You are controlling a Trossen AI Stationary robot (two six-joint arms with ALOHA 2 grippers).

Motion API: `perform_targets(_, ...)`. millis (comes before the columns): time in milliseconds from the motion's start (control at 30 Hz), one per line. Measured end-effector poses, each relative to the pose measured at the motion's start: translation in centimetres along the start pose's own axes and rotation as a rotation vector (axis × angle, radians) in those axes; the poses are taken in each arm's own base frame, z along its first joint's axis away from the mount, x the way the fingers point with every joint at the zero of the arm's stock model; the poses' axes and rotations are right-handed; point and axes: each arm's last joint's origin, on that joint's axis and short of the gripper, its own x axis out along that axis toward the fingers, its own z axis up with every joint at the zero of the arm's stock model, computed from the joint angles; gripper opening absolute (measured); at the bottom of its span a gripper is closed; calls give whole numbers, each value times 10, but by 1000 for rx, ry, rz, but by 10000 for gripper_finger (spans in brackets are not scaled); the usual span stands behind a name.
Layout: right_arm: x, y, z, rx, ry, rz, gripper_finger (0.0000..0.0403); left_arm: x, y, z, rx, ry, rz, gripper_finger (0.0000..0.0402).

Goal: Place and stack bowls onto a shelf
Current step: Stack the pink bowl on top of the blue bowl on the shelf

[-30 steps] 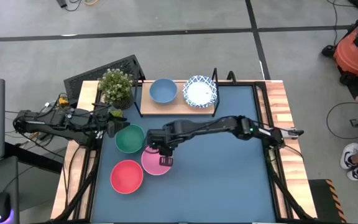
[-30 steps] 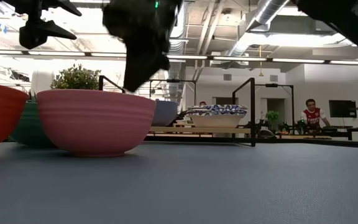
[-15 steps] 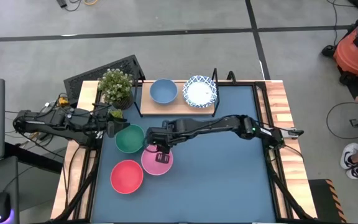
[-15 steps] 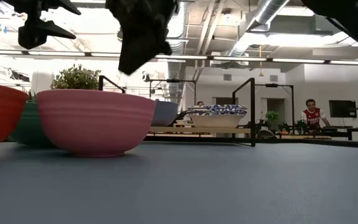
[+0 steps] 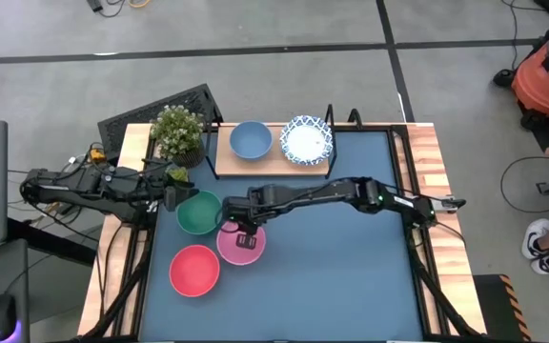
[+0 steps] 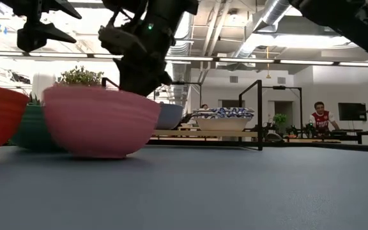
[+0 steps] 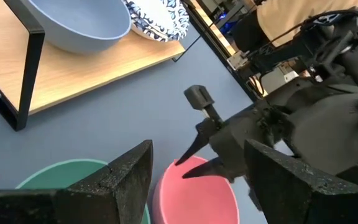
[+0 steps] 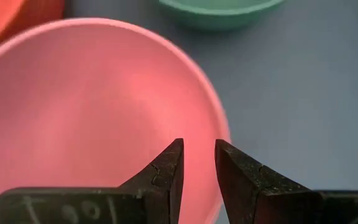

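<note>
The pink bowl (image 5: 244, 250) sits on the blue mat between the green bowl (image 5: 198, 212) and the red bowl (image 5: 194, 271). My right gripper (image 5: 241, 232) is low over its rim and part open. In the low view the pink bowl (image 6: 101, 124) looks slightly tilted. A blue bowl (image 5: 251, 139) and a stack of patterned bowls (image 5: 307, 140) stand on the wood shelf (image 5: 273, 164). My left gripper (image 5: 172, 193) hovers open beside the green bowl's far left edge. My right gripper (image 8: 197, 158) hangs part open over the pink bowl's rim (image 8: 221, 130). One finger (image 8: 166, 168) is inside the bowl and the other outside. The fingers come from above, pointing down. The bowl is slightly tilted, its base low over the mat.
A potted plant (image 5: 179, 131) stands at the table's far left corner, next to the shelf's left end. The right half of the blue mat (image 5: 351, 267) is free. People sit in the room far behind the table (image 6: 319, 118).
My right gripper has come down and a little toward the far left, over the pink bowl's rim. The pink bowl has budged: in the low view it shows blurred and slightly tipped, where before it stood level.
</note>
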Motion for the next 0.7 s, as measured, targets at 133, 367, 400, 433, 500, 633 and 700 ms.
perform_targets(133, 2, -7, -1, 10, 24, -11, 118, 0, 0, 0, 3, 0, 0, 235)
perform_targets(367, -1, -7, 2, 6, -10, -1, 118, 0, 0, 0, 20, -1, 0, 235)
perform_targets(400, -5, -7, 3, 6, -20, 1, 118, 0, 0, 0, 24, -1, 0, 235)
perform_targets(433, -7, -7, 4, 7, -29, 3, 118, 0, 0, 0, 28, -2, 1, 235)
perform_targets(500, -9, -10, 6, 12, -33, 1, 118, 0, 0, 0, 29, -5, 3, 235)
perform_targets(633, 3, -14, 3, 19, -4, -9, 118, 0, 0, 0, 29, -7, 4, 235)
perform_targets(700, 11, -16, 1, 27, 16, -13, 118, 0, 0, 0, 30, -7, 4, 235)
